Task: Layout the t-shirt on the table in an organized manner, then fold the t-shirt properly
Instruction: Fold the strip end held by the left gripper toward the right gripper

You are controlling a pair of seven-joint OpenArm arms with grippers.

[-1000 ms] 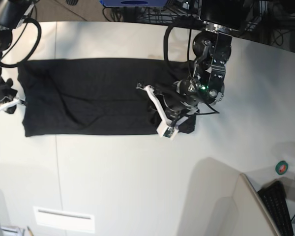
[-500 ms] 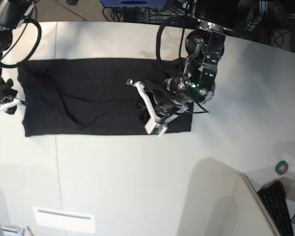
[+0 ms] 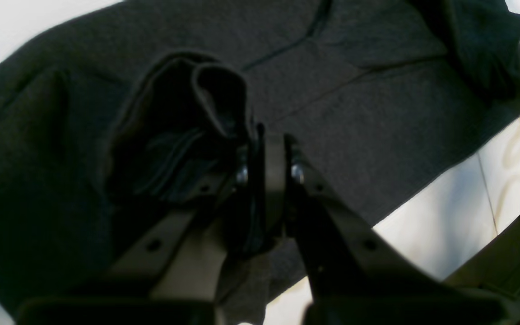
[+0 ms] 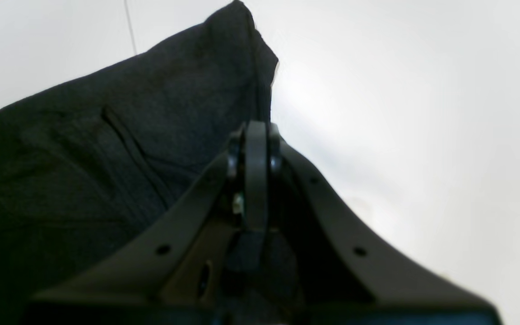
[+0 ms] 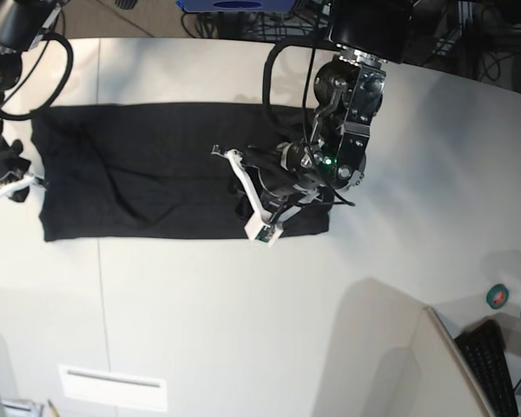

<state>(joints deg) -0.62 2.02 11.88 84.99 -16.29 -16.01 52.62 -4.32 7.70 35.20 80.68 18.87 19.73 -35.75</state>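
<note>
The t-shirt [image 5: 156, 174] lies spread on the counter [image 5: 243, 330]. The left hand [image 3: 266, 149], clamped on a bunched fold of its cloth, lifts that end over the shirt, apparently to fold it. The right hand [image 4: 251, 149] pinches the opposite edge, likely anchoring it.

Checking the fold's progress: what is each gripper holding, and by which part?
Left gripper: shut on a bunched fold of the t-shirt. Right gripper: shut at the shirt's edge.
</note>
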